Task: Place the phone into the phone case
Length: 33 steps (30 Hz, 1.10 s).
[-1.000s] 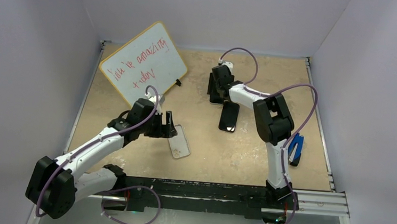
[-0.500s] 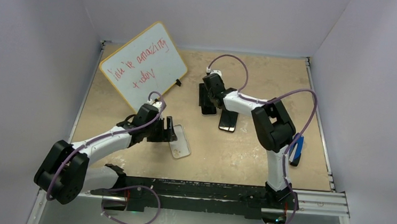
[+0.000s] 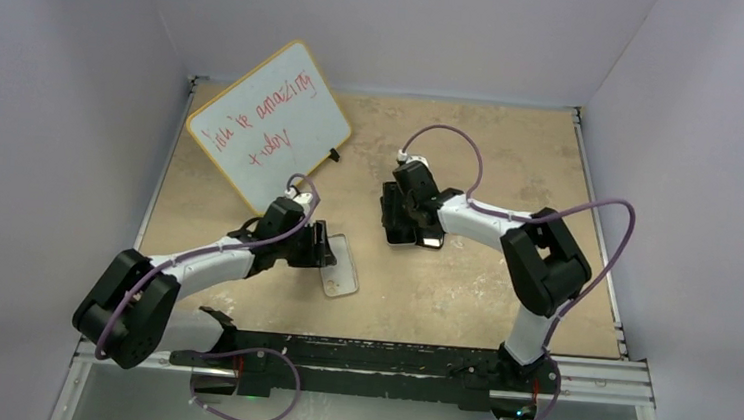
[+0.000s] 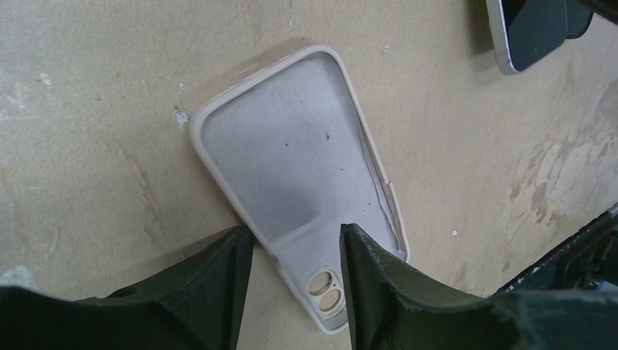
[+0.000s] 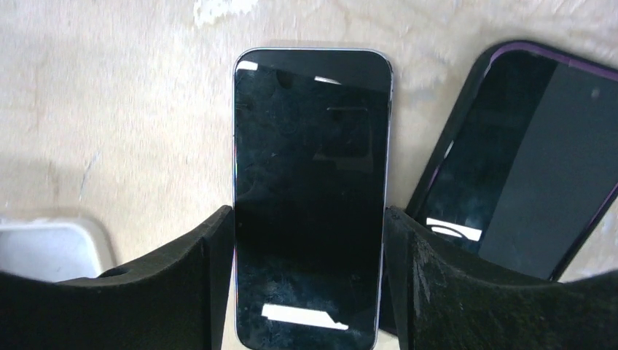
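The phone case [image 4: 291, 160] lies open side up on the tan table, a whitish shell with its camera hole at the end nearest my left wrist; from above the phone case [image 3: 341, 266] sits left of centre. My left gripper [image 4: 295, 233] is open over that camera-hole end, one finger outside the case's side wall, the other over its inside. My right gripper [image 5: 308, 211] is shut on the phone [image 5: 310, 146], a dark-screened, silver-edged slab, with a finger against each long edge. In the top view the right gripper [image 3: 402, 224] hides most of the phone.
A second phone [image 5: 525, 168] in a dark, purple-rimmed case lies right beside the held one, touching the right finger's outer side. A yellow-framed whiteboard [image 3: 270, 122] with red writing leans at the back left. The black base rail [image 3: 387, 357] runs along the near edge.
My right gripper has carried the phone from the back toward the near side, up against the second phone. My left gripper's jaws have narrowed over the case's camera end.
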Each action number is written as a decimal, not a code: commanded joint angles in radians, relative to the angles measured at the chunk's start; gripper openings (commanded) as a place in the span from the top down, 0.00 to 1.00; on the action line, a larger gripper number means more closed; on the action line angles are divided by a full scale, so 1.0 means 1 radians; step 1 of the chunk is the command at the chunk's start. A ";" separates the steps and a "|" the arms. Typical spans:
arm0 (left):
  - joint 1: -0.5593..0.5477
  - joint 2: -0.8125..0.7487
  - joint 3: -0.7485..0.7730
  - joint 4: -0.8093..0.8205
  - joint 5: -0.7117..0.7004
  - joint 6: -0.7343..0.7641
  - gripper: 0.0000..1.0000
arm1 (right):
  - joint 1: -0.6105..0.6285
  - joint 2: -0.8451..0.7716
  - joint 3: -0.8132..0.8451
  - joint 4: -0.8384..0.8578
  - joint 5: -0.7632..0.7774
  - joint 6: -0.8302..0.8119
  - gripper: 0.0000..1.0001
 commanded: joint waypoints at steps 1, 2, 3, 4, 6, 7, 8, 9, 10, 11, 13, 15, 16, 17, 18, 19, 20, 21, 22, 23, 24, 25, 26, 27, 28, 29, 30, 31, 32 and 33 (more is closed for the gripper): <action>-0.032 0.018 -0.005 0.092 0.026 -0.017 0.53 | 0.011 -0.117 -0.076 0.048 -0.057 0.052 0.60; -0.038 0.019 -0.007 0.105 0.032 -0.023 0.53 | 0.011 -0.136 -0.098 0.060 -0.066 0.060 0.60; -0.042 0.021 -0.008 0.117 0.039 -0.030 0.54 | 0.013 -0.154 -0.115 0.070 -0.074 0.066 0.61; -0.046 0.023 -0.010 0.130 0.049 -0.040 0.54 | 0.016 -0.162 -0.130 0.076 -0.077 0.073 0.61; -0.047 0.034 -0.013 0.153 0.079 -0.060 0.55 | 0.023 -0.175 -0.153 0.086 -0.073 0.076 0.61; -0.047 0.042 -0.014 0.159 0.093 -0.069 0.56 | 0.026 -0.178 -0.163 0.089 -0.069 0.077 0.61; -0.047 0.047 -0.016 0.166 0.107 -0.081 0.56 | 0.029 -0.180 -0.170 0.090 -0.065 0.080 0.61; -0.047 0.050 -0.015 0.166 0.122 -0.092 0.56 | 0.034 -0.179 -0.173 0.090 -0.058 0.077 0.62; -0.047 0.050 -0.017 0.168 0.134 -0.102 0.56 | 0.039 -0.177 -0.174 0.085 -0.051 0.075 0.62; -0.047 0.047 -0.021 0.171 0.143 -0.113 0.56 | 0.046 -0.175 -0.174 0.080 -0.038 0.072 0.62; -0.047 0.030 -0.030 0.172 0.150 -0.133 0.57 | 0.058 -0.175 -0.176 0.073 -0.028 0.070 0.62; -0.047 0.012 -0.044 0.178 0.152 -0.149 0.57 | 0.064 -0.180 -0.181 0.077 -0.035 0.077 0.62; -0.047 0.006 -0.049 0.179 0.152 -0.153 0.57 | 0.068 -0.181 -0.181 0.081 -0.040 0.081 0.62; -0.047 0.005 -0.051 0.179 0.152 -0.157 0.57 | 0.070 -0.183 -0.183 0.083 -0.050 0.090 0.61; -0.047 0.004 -0.053 0.179 0.154 -0.160 0.58 | 0.071 -0.184 -0.184 0.086 -0.061 0.095 0.61; -0.047 0.008 -0.055 0.180 0.158 -0.163 0.60 | 0.073 -0.185 -0.186 0.087 -0.067 0.101 0.61; -0.047 0.011 -0.056 0.182 0.165 -0.167 0.61 | 0.077 -0.186 -0.189 0.085 -0.063 0.102 0.61; -0.047 0.014 -0.060 0.185 0.171 -0.171 0.62 | 0.086 -0.185 -0.190 0.081 -0.050 0.100 0.61; -0.047 0.013 -0.063 0.189 0.177 -0.176 0.62 | 0.093 -0.182 -0.192 0.074 -0.028 0.094 0.61; -0.047 0.012 -0.066 0.191 0.182 -0.181 0.62 | 0.100 -0.174 -0.189 0.062 -0.007 0.087 0.60; -0.047 0.007 -0.068 0.192 0.186 -0.183 0.62 | 0.111 -0.165 -0.181 0.042 0.025 0.078 0.59; -0.047 0.001 -0.070 0.191 0.187 -0.184 0.62 | 0.127 -0.154 -0.165 0.017 0.061 0.067 0.57; -0.046 -0.007 -0.073 0.188 0.183 -0.184 0.62 | 0.143 -0.140 -0.145 -0.013 0.094 0.054 0.53; -0.047 -0.014 -0.075 0.184 0.173 -0.180 0.62 | 0.154 -0.125 -0.121 -0.041 0.120 0.044 0.49; -0.047 -0.018 -0.075 0.173 0.161 -0.174 0.62 | 0.162 -0.106 -0.099 -0.066 0.133 0.040 0.47; -0.047 -0.019 -0.075 0.166 0.151 -0.168 0.62 | 0.165 -0.089 -0.080 -0.086 0.137 0.035 0.46; -0.047 -0.018 -0.073 0.159 0.145 -0.163 0.62 | 0.166 -0.075 -0.065 -0.101 0.139 0.032 0.45; -0.047 -0.015 -0.071 0.154 0.144 -0.158 0.62 | 0.166 -0.061 -0.053 -0.115 0.143 0.031 0.44; -0.047 -0.013 -0.068 0.150 0.142 -0.154 0.62 | 0.166 -0.049 -0.041 -0.127 0.146 0.029 0.42; -0.047 -0.010 -0.065 0.147 0.142 -0.150 0.62 | 0.167 -0.039 -0.033 -0.136 0.149 0.026 0.41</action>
